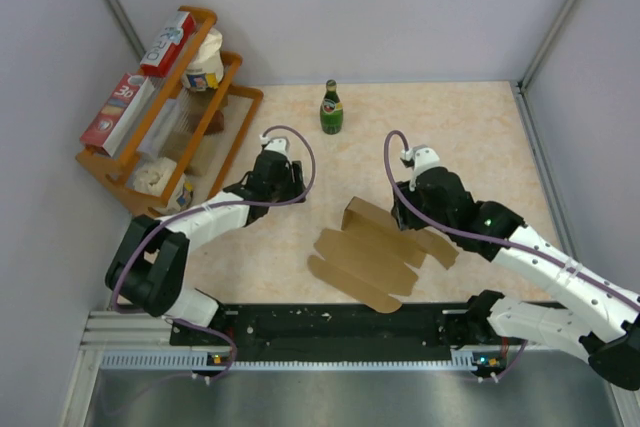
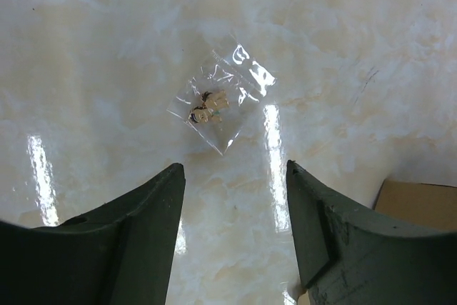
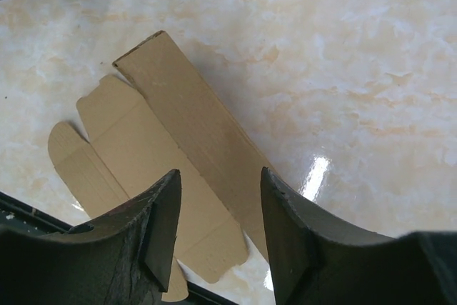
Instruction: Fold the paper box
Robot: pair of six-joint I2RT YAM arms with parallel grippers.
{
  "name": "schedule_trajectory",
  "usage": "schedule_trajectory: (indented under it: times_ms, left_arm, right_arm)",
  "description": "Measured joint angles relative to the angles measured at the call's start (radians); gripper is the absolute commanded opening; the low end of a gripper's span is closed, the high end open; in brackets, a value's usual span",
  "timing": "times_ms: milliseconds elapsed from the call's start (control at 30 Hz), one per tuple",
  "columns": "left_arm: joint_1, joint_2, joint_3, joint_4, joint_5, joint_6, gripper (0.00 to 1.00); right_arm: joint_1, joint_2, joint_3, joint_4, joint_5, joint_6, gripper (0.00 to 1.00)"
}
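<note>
**Top view.** Nearest the lens runs the black base rail (image 1: 330, 329). Beyond it the paper box (image 1: 362, 255) lies mostly flat on the desk (image 1: 480, 127), between the two arms, with one long panel raised along its far edge. The left end effector (image 1: 272, 169) stands apart to the sheet's left. The right end effector (image 1: 430, 195) is at the sheet's far right corner.

**Left wrist view.** The left end effector (image 2: 235, 169) is spread and empty over bare desk. A small clear bag (image 2: 225, 101) lies beyond it, and a corner of the paper box (image 2: 418, 201) shows at lower right.

**Right wrist view.** The right end effector (image 3: 220, 176) is spread and grips nothing, above the raised panel of the paper box (image 3: 178, 141).

**The fold.** It would likely go best with one end effector pinning the flat base beside the crease. The other should push the panel mid-length along the score, since the glossy desk may let the sheet slide.
</note>
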Motion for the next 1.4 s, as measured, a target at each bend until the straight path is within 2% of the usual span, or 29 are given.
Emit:
schedule_trajectory:
  times_ms: [267, 500, 733, 867, 1033, 1167, 1400]
  left_arm:
    - [0.000, -0.148, -0.110, 0.024, 0.013, -0.019, 0.61]
    - [0.000, -0.325, -0.124, 0.043, 0.055, 0.016, 0.59]
    - [0.000, -0.347, -0.100, 0.061, 0.151, 0.082, 0.56]
    - [-0.001, -0.275, 0.015, 0.060, 0.244, 0.131, 0.52]
    - [-0.043, -0.095, 0.289, 0.024, 0.347, 0.216, 0.49]
    - [-0.122, 0.087, 0.512, -0.045, 0.372, 0.282, 0.48]
    - [-0.206, 0.337, 0.699, -0.160, 0.389, 0.323, 0.44]
  right_arm:
    - [-0.053, 0.000, 0.000, -0.077, 0.049, 0.056, 0.49]
    - [-0.141, -0.058, 0.000, -0.161, 0.046, 0.142, 0.49]
    - [-0.175, -0.102, -0.026, -0.217, 0.022, 0.217, 0.48]
    - [-0.177, -0.145, -0.052, -0.248, 0.015, 0.244, 0.49]
    - [-0.181, -0.184, -0.061, -0.292, 0.033, 0.267, 0.46]
    - [-0.181, -0.197, -0.061, -0.338, 0.045, 0.280, 0.42]
    - [-0.181, -0.225, -0.061, -0.401, -0.016, 0.352, 0.33]
